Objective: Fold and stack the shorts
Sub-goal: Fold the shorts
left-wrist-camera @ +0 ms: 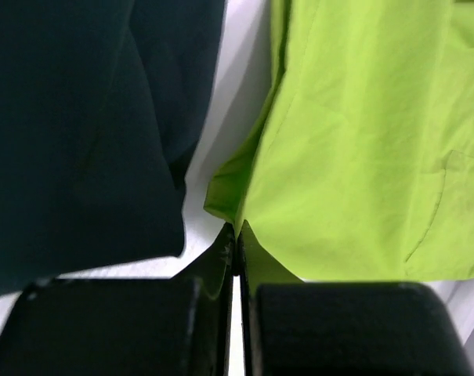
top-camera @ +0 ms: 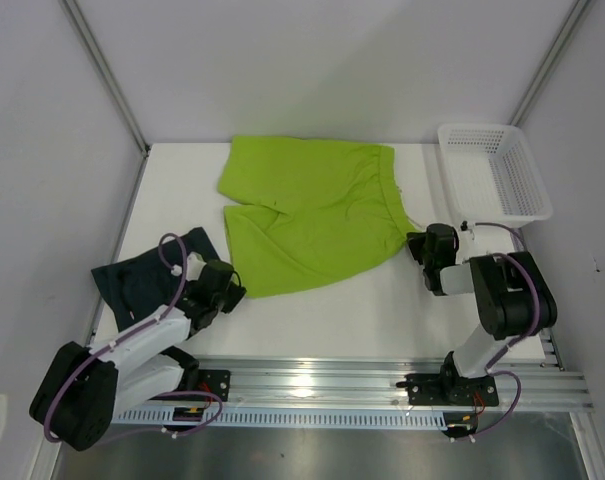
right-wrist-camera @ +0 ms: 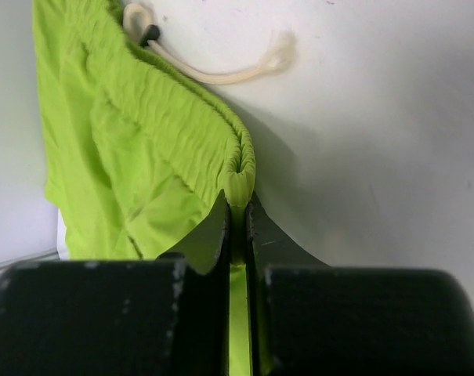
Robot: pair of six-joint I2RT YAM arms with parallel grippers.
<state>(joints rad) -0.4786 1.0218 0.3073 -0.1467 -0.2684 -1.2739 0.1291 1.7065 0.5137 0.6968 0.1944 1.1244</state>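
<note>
The lime green shorts [top-camera: 307, 215] lie spread flat mid-table, waistband to the right. My left gripper [top-camera: 234, 292] is at the near-left leg corner. In the left wrist view its jaws [left-wrist-camera: 237, 229] are shut, pinching the tip of the green hem [left-wrist-camera: 225, 196]. My right gripper [top-camera: 414, 245] is at the near end of the waistband. In the right wrist view it [right-wrist-camera: 238, 200] is shut on the gathered green waistband [right-wrist-camera: 240, 168]. The dark navy shorts [top-camera: 147, 275] lie folded at the left table edge, partly under my left arm, and show in the left wrist view [left-wrist-camera: 80, 133].
A white mesh basket [top-camera: 494, 170] stands at the back right corner. A cream drawstring [right-wrist-camera: 221, 74] trails from the waistband onto the white table. A metal rail [top-camera: 382, 380] runs along the near edge, and walls close in the sides and back.
</note>
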